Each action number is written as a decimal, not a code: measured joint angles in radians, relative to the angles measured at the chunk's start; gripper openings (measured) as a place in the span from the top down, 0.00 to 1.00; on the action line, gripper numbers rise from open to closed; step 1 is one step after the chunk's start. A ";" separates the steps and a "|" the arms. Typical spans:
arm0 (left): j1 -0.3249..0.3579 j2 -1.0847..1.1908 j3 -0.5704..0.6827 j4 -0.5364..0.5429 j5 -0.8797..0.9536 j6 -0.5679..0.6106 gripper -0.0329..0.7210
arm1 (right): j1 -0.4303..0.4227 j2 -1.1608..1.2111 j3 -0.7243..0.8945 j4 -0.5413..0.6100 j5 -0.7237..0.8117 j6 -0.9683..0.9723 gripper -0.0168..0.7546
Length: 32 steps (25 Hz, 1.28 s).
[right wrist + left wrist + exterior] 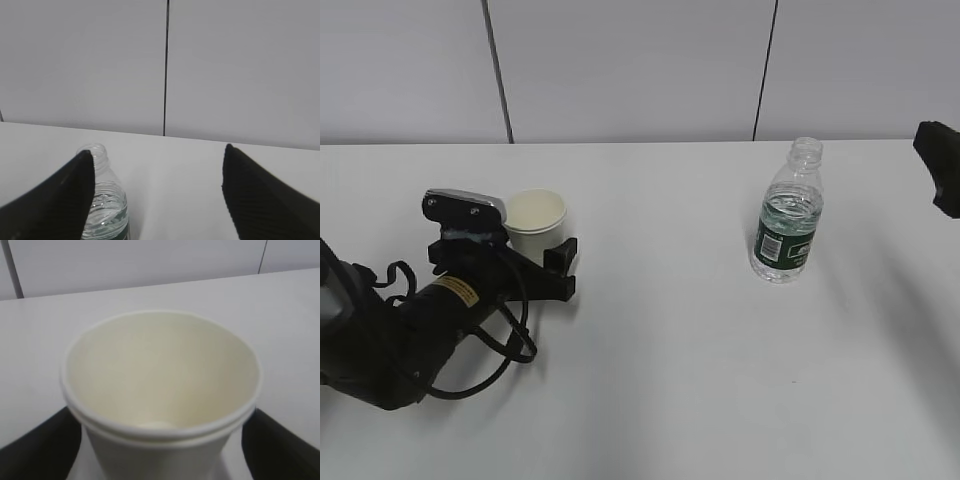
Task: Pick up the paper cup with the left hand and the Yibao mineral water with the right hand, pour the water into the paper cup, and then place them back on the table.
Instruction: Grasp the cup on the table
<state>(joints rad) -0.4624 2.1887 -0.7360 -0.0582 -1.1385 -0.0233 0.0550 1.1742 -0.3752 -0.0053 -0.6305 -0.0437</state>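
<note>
The cream-white paper cup (pixel 536 222) stands upright and empty on the white table (pixel 670 360) at the left. My left gripper (pixel 538 256) has one black finger on each side of it, with a thin gap showing at both walls. In the left wrist view the cup (pixel 160 385) fills the frame between the fingers (pixel 35 450). The Yibao mineral water bottle (pixel 788 215) stands capless at the right. My right gripper (pixel 940 168) is open and empty at the right edge, away from the bottle. In the right wrist view the bottle (pixel 104 200) sits partly behind the left finger (pixel 55 200).
A grey panelled wall (pixel 640 70) runs along the table's far edge. The left arm's cables (pixel 500 345) loop over the tabletop at the front left.
</note>
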 joint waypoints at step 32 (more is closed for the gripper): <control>0.000 0.013 -0.018 -0.008 0.000 0.000 0.36 | 0.000 0.023 0.000 0.000 0.000 0.000 0.22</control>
<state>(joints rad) -0.4624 2.2013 -0.7539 -0.0658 -1.1389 -0.0233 0.0550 1.1972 -0.3752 -0.0053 -0.6304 -0.0437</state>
